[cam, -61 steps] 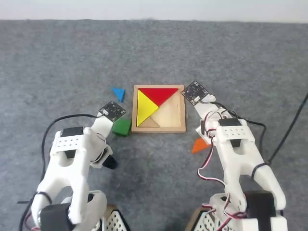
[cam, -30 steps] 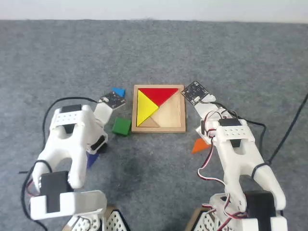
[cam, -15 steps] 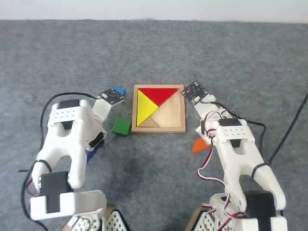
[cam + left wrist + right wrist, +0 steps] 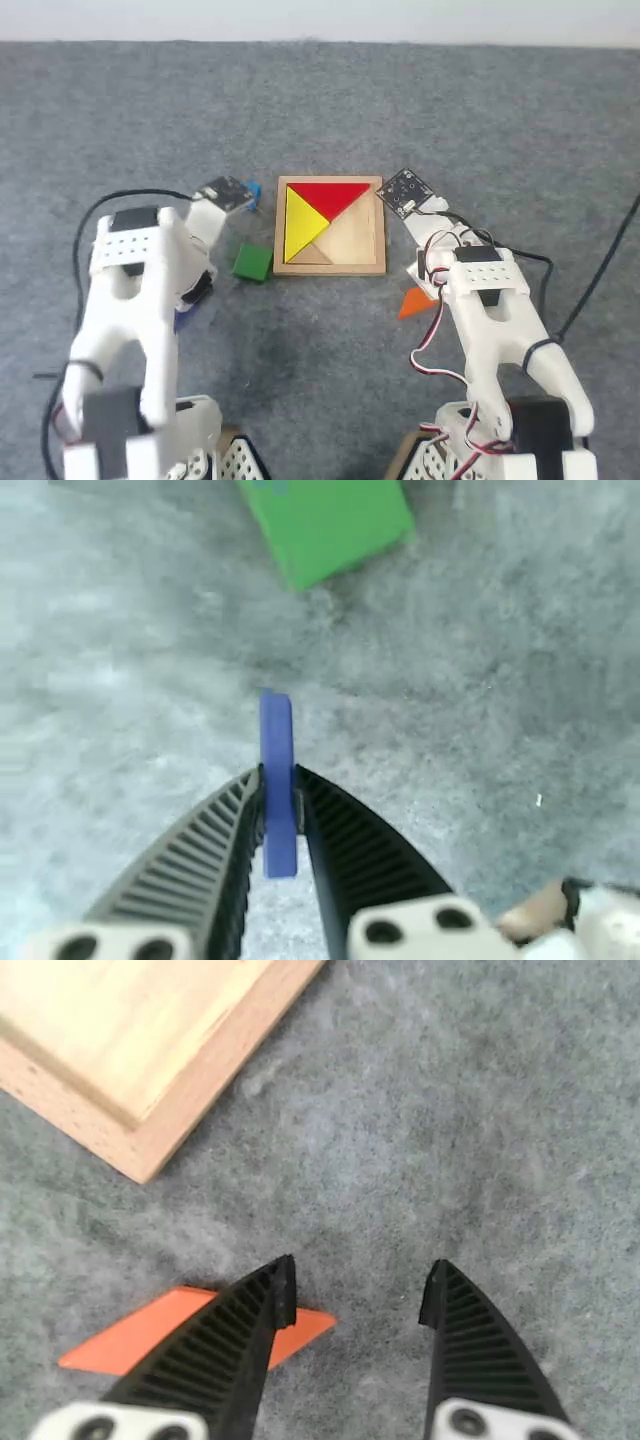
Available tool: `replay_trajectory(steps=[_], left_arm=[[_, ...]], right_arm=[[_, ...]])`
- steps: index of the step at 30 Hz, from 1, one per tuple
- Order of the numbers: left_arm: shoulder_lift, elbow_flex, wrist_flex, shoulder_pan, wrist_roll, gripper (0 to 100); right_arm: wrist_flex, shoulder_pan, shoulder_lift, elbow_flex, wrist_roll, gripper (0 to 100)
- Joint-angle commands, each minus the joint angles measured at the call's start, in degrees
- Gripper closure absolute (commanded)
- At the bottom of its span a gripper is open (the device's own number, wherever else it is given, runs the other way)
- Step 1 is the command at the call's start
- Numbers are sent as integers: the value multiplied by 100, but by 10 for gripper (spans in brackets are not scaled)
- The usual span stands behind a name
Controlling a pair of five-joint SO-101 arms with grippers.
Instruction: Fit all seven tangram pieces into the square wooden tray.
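Left claw [image 4: 278, 780] pinches a dark blue piece [image 4: 276, 730]

Its fingers are squeezed nearly shut on the thin blue piece, which stands on its edge over the grey carpet. Right claw [image 4: 360, 1280] is partly open and holds nothing. The wooden tray [image 4: 330, 268] lies in the middle, with a red triangle [image 4: 328, 197] and a yellow triangle [image 4: 300, 225] inside. A green square [image 4: 252, 263] lies just left of it. An orange triangle [image 4: 130, 1340] lies by the right claw.
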Motion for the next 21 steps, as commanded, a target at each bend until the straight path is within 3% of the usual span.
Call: replay_trajectory(steps=[1,6,10,16,21], left_arm=[[-1275,-180,88,0,527,988],[-1881,-286,185,185,1002,988],[-1899,-593,132,1002,1846,988],[-1688,-708,-1134,2382,2954,988],[-255,-1358,-1811,2927,3543,988]], right_arm=[[-66,84,-48,-18,-62,783],[-57,84,-66,-18,-62,783],[-57,92,-75,-18,-70,783],[-75,224,-75,-44,-105,783],[-75,233,-75,-44,-114,783]])
